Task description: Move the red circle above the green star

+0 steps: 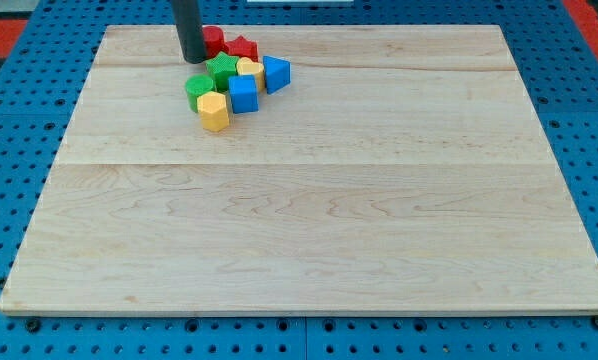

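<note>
The red circle point(213, 40) sits at the far edge of a tight cluster of blocks near the far left of the wooden board point(309, 200), partly hidden behind the dark rod. My tip point(193, 59) rests on the board just left of it, touching or almost touching. A second red block point(243, 47), shape unclear, lies just right of the circle. The green star point(220, 72) lies directly nearer, beside a yellow block point(251, 70) and a blue triangle point(276, 72). Nearer still sit a green block point(198, 90), a blue cube point(243, 94) and a yellow hexagon point(214, 111). The arm carries no pincer, only the rod.
</note>
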Controlling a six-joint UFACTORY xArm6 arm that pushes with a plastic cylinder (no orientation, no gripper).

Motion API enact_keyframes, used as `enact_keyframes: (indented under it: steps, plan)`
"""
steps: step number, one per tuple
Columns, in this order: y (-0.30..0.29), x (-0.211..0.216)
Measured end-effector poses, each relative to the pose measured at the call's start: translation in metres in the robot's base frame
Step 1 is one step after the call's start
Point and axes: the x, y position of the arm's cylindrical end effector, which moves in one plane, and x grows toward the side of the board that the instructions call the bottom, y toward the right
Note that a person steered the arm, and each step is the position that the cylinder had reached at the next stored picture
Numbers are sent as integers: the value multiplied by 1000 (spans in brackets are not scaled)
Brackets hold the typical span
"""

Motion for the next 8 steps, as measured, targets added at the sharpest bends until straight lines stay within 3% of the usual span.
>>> enact_keyframes:
  steps: [1,3,4,5,6,8]
  plan:
    - [-46,-3]
    - [-41,-53]
    - [-26,-46]
    - [17,-24]
    - [6,-47]
    - [124,-52]
